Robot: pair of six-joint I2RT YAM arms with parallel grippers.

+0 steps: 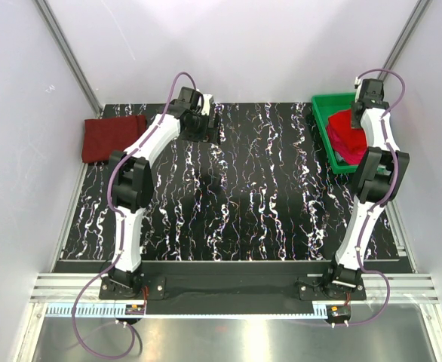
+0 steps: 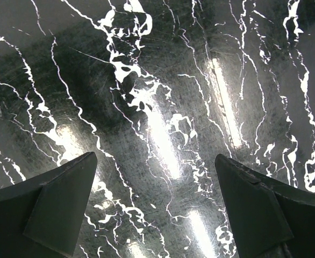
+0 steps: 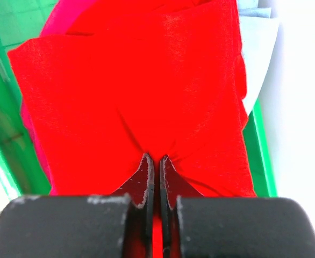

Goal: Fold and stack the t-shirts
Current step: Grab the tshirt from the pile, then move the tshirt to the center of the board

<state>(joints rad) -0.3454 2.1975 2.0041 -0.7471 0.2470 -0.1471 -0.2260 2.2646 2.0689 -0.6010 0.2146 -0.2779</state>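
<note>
The right gripper [image 3: 155, 160] is clamped shut, its two fingers pressed together with only a thin slit between them, and it pinches a fold of the bright red t-shirt [image 3: 136, 91]; the cloth puckers into small creases that run to the fingertips. That red shirt lies on top of the heap inside the green tray [image 1: 325, 113], which sits at the far right corner of the table [image 1: 266, 188]. Under the red one, a magenta-pink t-shirt [image 3: 66, 13] peeks out at the top left and down the left edge, and a pale grey-blue t-shirt [image 3: 257, 37] shows at the upper right, against the tray's wall. So three shirts are in the one tray, red uppermost, and how the two lower ones are stacked I cannot tell. The fourth, the dark maroon t-shirt [image 1: 114, 137], lies apart as a flat folded rectangle at the far left corner of the table, well away from the tray. The left gripper [image 2: 155, 157] stands released, its two fingers spread wide with nothing between them, hanging over bare black-and-white marbled table surface near the far middle, closer to the maroon shirt than to the tray. In all: four shirts, one tray, two grippers, one of them holding cloth.
</note>
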